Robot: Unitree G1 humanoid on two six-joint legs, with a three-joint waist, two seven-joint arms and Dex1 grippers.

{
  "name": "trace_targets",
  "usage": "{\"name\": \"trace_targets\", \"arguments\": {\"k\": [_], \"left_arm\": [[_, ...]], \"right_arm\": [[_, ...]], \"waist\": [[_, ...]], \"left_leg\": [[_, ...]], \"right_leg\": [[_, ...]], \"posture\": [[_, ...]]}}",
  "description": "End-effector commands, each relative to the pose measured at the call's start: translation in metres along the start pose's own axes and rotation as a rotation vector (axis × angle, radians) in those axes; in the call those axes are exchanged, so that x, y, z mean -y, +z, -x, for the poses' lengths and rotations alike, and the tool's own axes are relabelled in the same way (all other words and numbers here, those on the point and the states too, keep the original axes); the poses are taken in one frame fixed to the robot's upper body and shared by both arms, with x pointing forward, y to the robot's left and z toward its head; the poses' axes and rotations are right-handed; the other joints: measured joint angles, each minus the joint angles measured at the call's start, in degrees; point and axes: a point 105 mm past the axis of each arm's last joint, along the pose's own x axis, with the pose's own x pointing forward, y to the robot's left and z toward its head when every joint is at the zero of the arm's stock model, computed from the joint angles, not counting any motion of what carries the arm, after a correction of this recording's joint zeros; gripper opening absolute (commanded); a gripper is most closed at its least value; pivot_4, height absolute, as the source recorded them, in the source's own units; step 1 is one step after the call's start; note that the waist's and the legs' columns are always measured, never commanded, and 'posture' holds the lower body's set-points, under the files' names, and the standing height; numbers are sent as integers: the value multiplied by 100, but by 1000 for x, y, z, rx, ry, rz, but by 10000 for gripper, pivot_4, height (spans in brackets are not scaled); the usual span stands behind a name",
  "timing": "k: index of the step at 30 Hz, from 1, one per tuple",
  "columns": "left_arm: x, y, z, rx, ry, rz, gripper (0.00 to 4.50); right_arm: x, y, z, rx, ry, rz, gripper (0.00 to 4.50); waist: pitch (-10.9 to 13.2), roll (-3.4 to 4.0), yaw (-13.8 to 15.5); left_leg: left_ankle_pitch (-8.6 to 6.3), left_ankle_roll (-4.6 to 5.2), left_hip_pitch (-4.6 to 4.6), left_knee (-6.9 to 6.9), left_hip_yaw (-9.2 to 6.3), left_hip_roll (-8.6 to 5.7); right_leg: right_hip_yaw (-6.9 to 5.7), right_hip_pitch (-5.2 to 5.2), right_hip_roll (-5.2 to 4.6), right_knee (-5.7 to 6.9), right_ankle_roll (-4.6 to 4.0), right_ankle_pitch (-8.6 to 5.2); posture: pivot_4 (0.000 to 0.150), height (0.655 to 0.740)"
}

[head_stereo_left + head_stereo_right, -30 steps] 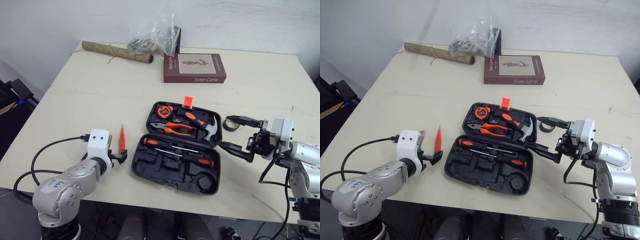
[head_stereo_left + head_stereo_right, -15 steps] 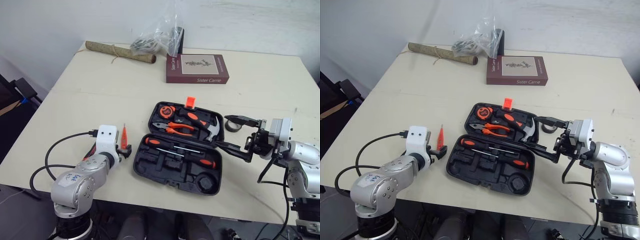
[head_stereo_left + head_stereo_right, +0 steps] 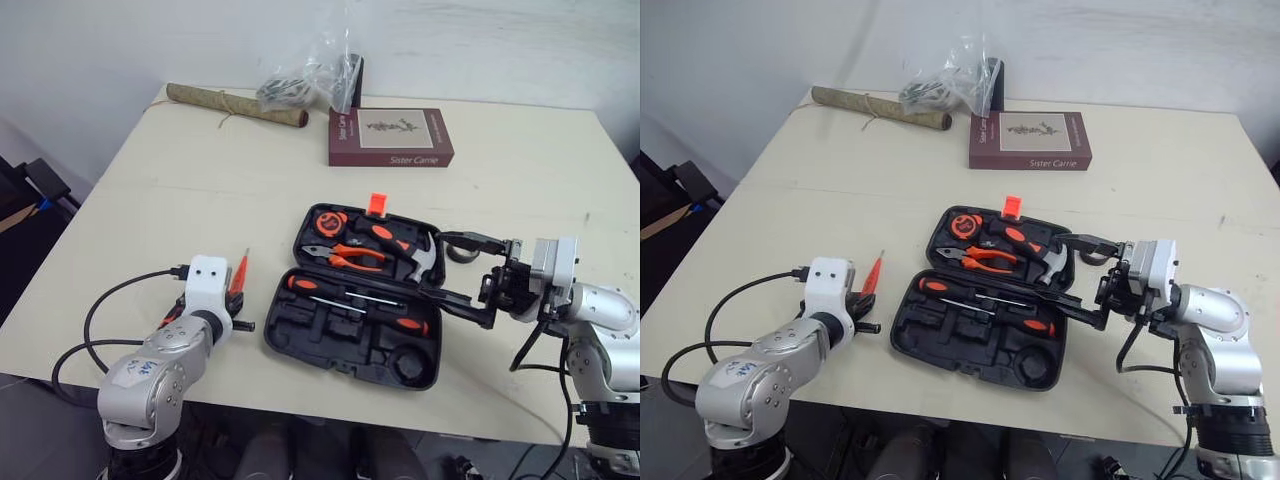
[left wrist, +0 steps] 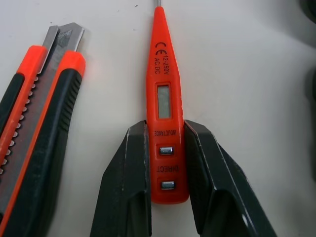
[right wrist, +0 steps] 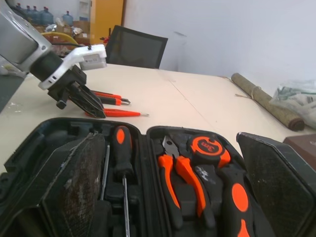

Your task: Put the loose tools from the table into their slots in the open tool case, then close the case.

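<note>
My left gripper (image 4: 165, 126) pinches the orange tester pen (image 4: 164, 94), which lies on the table just left of the tool case (image 3: 330, 345). My right gripper (image 3: 438, 264) hangs spread wide at the case's right edge.

Light: I am seeing bright, even light over the table (image 3: 180, 170).
Shadows: soft ones are edging the tool case (image 3: 350, 345).
Focus: lettering on the tester pen (image 4: 165, 108) is reading sharp.
Tint: the utility knife (image 4: 44, 123) is casting no orange onto the table.
</note>
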Motion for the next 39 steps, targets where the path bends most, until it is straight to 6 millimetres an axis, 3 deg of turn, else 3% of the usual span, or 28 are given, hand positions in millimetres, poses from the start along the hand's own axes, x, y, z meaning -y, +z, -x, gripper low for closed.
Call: {"name": "trace_targets", "arguments": {"k": [1, 9, 14, 18, 26, 39], "left_arm": [[-2, 16, 10, 117, -116, -82, 3253], [-1, 58, 62, 408, -595, -533, 3253], [21, 57, 78, 328, -936, -869, 3253], [37, 54, 68, 243, -1070, -1043, 3253], [69, 66, 33, 108, -1115, -1144, 3253], [73, 56, 6, -31, -1024, -1284, 3253]], "right_arm": [[-7, 20, -5, 73, 12, 26, 45000], [-30, 32, -12, 75, 82, -52, 45000], [-38, 18, -4, -12, 152, -65, 45000], [-41, 16, -3, -20, 169, -95, 45000], [-44, 9, 1, -81, 181, -110, 45000], [-47, -9, 20, -131, 129, -91, 45000]], "waist": [[1, -1, -17], [2, -1, -23], [2, -1, 3], [2, -1, -9], [5, -5, -15], [10, -14, 2]], "left_leg": [[0, -1, -1, -2, 0, 2], [-1, -1, -7, -12, 0, 2], [-7, 10, -8, -20, 1, -3], [-8, 14, -7, -31, 6, -5], [-4, 24, -13, -16, 16, -4], [-7, 30, -17, 12, 23, -3]], "right_leg": [[0, -2, 1, -1, 0, 0], [0, -10, -7, -9, -8, -3], [-2, -9, -16, -19, -13, -3], [1, -10, -15, -23, -12, -3], [3, -13, 0, -3, -3, 2], [17, -20, 2, 36, 1, 3]], "posture": [[1500, 7400], [1500, 7400], [1500, 7400], [1500, 7400], [1500, 7400], [1500, 7400]]}}
